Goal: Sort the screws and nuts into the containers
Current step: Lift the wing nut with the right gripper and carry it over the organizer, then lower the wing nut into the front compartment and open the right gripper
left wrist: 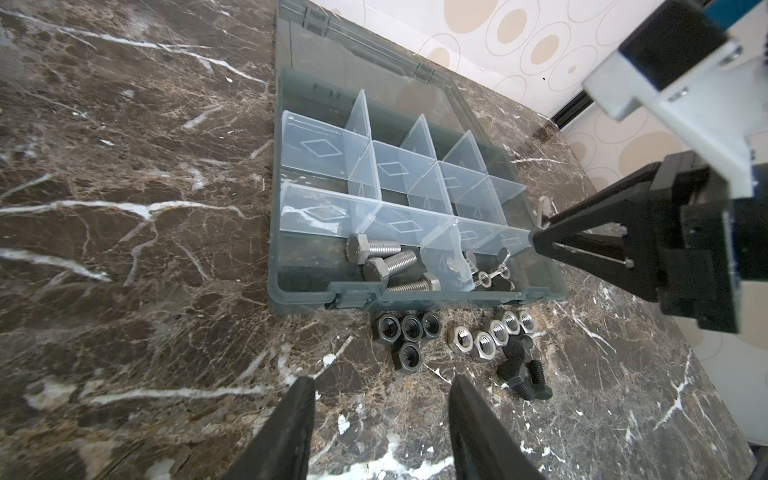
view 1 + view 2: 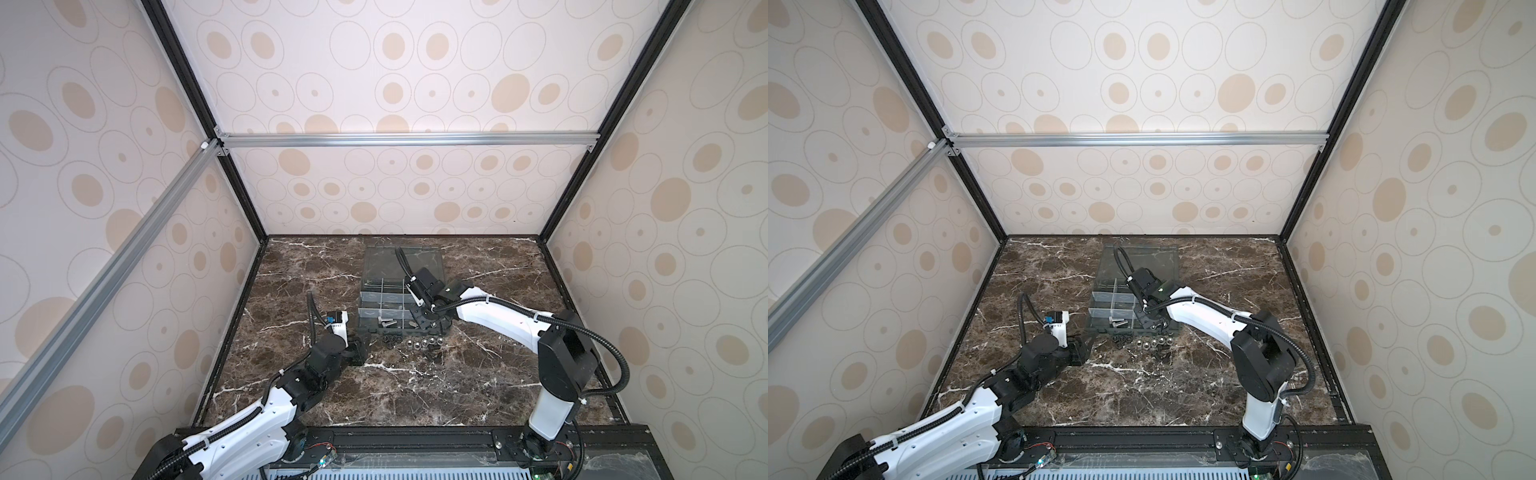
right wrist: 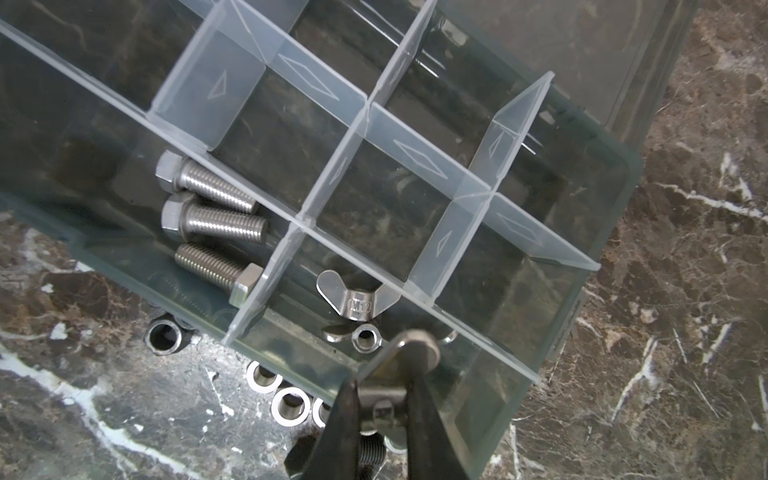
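Marble counter [image 2: 415, 395], spotted walls [image 2: 415, 83]. My left hand [image 1: 382, 382] gapes, empty; both wrist views show my right hand [image 3: 384, 399] pinching a wing nut [image 3: 415, 347].

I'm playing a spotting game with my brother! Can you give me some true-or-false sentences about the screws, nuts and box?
Three silver screws lie together in one cell of the organizer box. True.
The box's lid is shut. False: it lies open behind the box.
The right gripper holds a wing nut. True.
Every nut is in the box. False: dark nuts and silver nuts sit on the table in front of it.
The left gripper holds a screw. False: it is open and empty.
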Controlling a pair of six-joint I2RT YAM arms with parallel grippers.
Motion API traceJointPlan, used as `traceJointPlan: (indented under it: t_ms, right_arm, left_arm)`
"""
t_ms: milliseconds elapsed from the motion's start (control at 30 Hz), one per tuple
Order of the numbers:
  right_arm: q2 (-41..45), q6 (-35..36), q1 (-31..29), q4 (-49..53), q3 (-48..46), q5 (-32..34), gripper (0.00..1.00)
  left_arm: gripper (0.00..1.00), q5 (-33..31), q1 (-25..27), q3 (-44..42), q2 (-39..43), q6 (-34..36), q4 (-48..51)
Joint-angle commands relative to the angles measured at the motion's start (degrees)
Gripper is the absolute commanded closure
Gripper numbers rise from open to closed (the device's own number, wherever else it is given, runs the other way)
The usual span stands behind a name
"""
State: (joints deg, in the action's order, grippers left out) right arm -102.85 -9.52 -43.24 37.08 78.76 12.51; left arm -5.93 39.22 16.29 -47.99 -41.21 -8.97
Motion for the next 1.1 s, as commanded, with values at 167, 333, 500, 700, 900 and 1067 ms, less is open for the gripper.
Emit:
traceJointPlan:
  t_ms: [167,333,500,700,900,1067]
  right_arm:
    - [-0.17,0.29,0.42,0.19,-1.12,1.37,0.66]
    - [1.62,-0.75,0.44,-0.16,-2.07,0.75,0.55]
    - [4.08,-2.36,0.54,-0.6,-3.28,-0.09,0.52]
    - [9.55,-6.04,0.67,-3.53,-8.49,-2.0,0.51]
    - [14.01,-11.05,0.72,-6.19,-13.73,-4.13,0.5]
    - [16.35,-13.27,0.75,-6.54,-16.38,-4.15,0.5]
  left_arm:
    - [0.47,-1.01,0.06,-0.03,1.23,-0.98,1.15]
    - [0.47,-1.01,0.05,-0.12,1.08,-1.1,1.11]
    - [0.47,-0.92,0.06,-0.37,0.97,-1.06,0.67]
    - [0.47,0.22,0.06,0.76,-0.59,-0.6,1.05]
    - [0.48,0.35,0.06,1.3,-1.34,-0.34,1.42]
    - [0.48,1.04,0.06,1.45,-2.3,-0.36,0.84]
